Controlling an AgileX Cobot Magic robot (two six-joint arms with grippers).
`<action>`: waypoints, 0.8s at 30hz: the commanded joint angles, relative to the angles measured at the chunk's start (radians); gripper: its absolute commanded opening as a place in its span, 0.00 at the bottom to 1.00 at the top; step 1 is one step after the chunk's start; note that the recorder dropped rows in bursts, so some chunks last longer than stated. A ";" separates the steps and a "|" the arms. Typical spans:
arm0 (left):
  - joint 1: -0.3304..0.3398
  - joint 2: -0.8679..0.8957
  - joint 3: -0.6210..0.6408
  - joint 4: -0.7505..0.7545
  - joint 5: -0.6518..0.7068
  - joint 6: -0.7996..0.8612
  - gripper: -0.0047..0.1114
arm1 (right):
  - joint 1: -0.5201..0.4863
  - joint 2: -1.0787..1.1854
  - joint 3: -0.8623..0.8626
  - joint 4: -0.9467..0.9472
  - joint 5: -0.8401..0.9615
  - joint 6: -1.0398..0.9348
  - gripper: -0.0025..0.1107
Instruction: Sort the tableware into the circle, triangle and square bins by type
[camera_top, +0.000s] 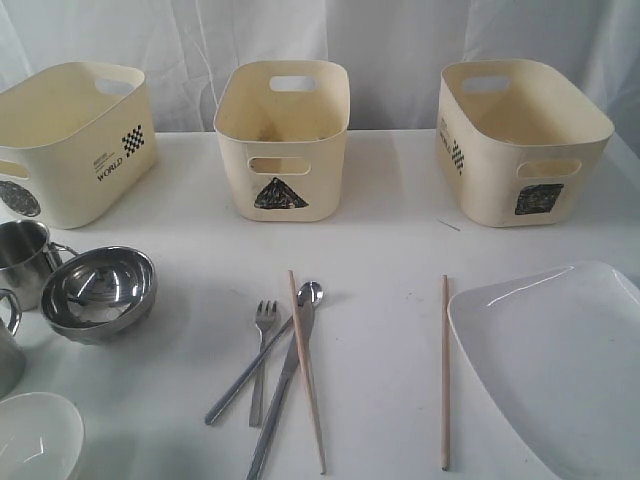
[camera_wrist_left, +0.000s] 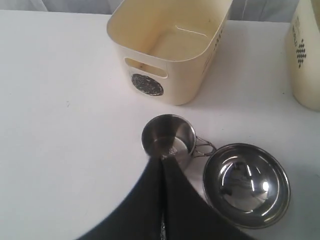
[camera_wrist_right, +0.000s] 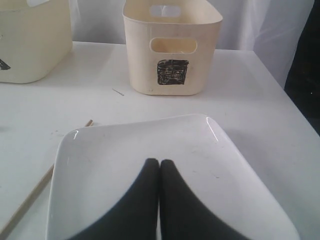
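A white table (camera_top: 390, 250) is standing before a white curtain (camera_top: 400, 40), carrying the circle bin (camera_top: 75, 140), triangle bin (camera_top: 282, 135) and square bin (camera_top: 520, 140) in a row at the back; mugs (camera_top: 25, 260), a steel bowl (camera_top: 100, 292) and a white bowl (camera_top: 38, 435) are crowding the left; fork (camera_top: 265, 318), spoon (camera_top: 311, 293) and knife (camera_top: 281, 385) are lying crossed mid-table, one chopstick (camera_top: 309, 385) crossing them, the other chopstick (camera_top: 445, 380) lying apart beside the plate (camera_top: 560, 360); the left gripper (camera_wrist_left: 162, 159) is hanging high above the table, fingers pressed together; the right gripper (camera_wrist_right: 159, 162) is hovering over the plate, fingers together, holding nothing
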 joint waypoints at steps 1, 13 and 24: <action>-0.005 0.008 -0.005 0.018 0.052 0.000 0.04 | -0.011 -0.005 0.004 -0.009 -0.001 0.006 0.02; 0.036 0.403 0.099 0.405 -0.222 -0.098 0.16 | -0.011 -0.005 0.004 -0.009 -0.001 0.006 0.02; 0.036 0.552 0.099 0.402 -0.353 -0.244 0.59 | -0.011 -0.005 0.004 -0.009 -0.001 0.006 0.02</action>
